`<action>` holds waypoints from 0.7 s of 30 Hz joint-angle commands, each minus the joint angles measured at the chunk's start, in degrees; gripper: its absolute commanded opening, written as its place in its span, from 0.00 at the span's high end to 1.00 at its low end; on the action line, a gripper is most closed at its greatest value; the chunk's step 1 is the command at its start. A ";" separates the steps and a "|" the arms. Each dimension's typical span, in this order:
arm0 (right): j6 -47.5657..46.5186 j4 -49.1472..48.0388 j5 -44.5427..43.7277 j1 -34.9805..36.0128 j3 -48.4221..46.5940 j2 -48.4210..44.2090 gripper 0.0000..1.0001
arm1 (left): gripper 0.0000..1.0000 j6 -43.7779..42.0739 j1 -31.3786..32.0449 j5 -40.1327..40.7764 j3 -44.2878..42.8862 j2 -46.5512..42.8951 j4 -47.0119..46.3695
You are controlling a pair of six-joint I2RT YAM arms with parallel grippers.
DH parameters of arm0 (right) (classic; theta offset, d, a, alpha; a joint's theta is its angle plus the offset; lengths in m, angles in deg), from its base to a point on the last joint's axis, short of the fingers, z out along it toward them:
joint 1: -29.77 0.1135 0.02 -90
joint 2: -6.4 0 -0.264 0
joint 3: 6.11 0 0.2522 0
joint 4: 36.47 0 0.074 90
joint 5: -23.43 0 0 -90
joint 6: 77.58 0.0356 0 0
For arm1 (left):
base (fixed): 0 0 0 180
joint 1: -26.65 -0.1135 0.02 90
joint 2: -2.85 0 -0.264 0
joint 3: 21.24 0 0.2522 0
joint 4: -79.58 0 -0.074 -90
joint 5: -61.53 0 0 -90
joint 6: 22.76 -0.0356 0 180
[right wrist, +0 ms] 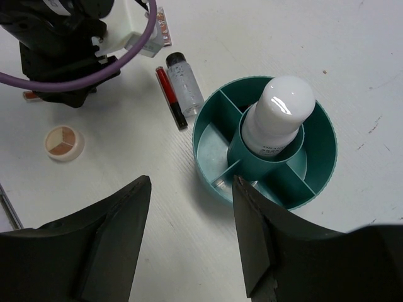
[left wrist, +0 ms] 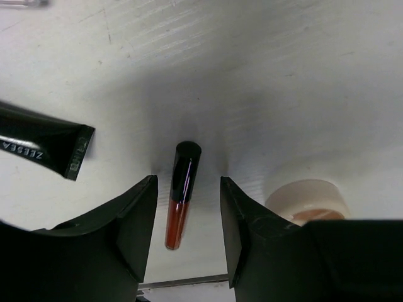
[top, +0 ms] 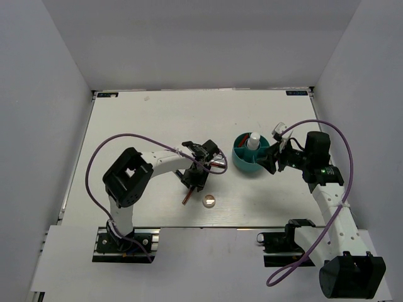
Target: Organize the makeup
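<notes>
Two dark fingers (left wrist: 135,220) of the left gripper (left wrist: 188,180) stand apart, one on each side of a thin clear tube (left wrist: 181,201) with a black cap and red-orange colour inside. It lies flat on the table with a gap on both sides, so nothing is pinched yet. At 9 o'clock from it lies a flat black squeeze tube (left wrist: 44,145). At 4 o'clock a small round pinkish compact (left wrist: 308,198) peeks out from behind one finger.

The right gripper (right wrist: 192,182) is spread wide too and holds nothing. At 2 o'clock from it sits a round teal plastic holder (right wrist: 330,148) with walls inside. A smooth white bottle (right wrist: 277,113) stands in its middle cup. At 10 o'clock from the holder, a small see-through bottle (right wrist: 184,85) and a thin red and black pencil (right wrist: 170,97) lie side by side.

I think the step is picking up the thin clear tube. Next, the fingers need to squeeze shut on it, lift it, and carry it to the holder.

The white table (top: 157,119) looks a bit scratched. Plain white walls (top: 189,38) stand around it.
</notes>
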State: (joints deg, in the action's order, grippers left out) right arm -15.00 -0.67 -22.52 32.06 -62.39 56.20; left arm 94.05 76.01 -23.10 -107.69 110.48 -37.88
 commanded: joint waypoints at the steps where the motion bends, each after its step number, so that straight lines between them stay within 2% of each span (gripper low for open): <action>1: 0.44 -0.69 0.25 0.09 -0.19 -0.67 0.39 | 0.46 -0.97 0.21 0.44 -0.09 0.91 -1.31; 5: 0.70 -0.77 0.07 -0.09 -0.28 -0.58 0.39 | 0.51 -1.32 -0.32 -0.53 1.66 1.26 -2.54; 8: 0.96 -0.77 -0.19 -0.09 -0.45 -0.58 0.39 | 0.61 -1.32 -0.84 -0.88 4.47 -0.14 -4.56; 9: 0.96 -0.77 -0.28 -0.09 -0.37 -0.67 0.39 | 0.69 -1.41 -0.85 -1.23 5.09 -0.75 -5.61; 12: 0.79 -0.51 -0.81 -0.17 -0.45 -0.76 0.39 | 0.81 -1.49 -0.85 -0.88 5.36 -3.04 -6.23; 15: 0.61 -0.07 -1.07 -0.09 -0.37 -0.85 0.38 | 0.86 -1.85 -0.85 -0.10 2.39 -6.46 -5.97; 18: 0.26 0.19 -1.25 -0.17 -0.19 -0.76 0.28 | 0.89 -3.07 -0.85 2.45 -3.32 -9.72 -5.71; 21: 0.35 0.19 -1.42 -0.09 -0.19 -0.85 0.28 | 0.91 -4.30 -0.85 3.95 -7.98 -13.41 -8.94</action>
State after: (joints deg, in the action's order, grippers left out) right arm -14.80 -0.16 -23.81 32.03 -62.39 56.20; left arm 91.43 75.51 -22.03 -109.46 105.08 -42.17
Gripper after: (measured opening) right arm 0.715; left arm 0.245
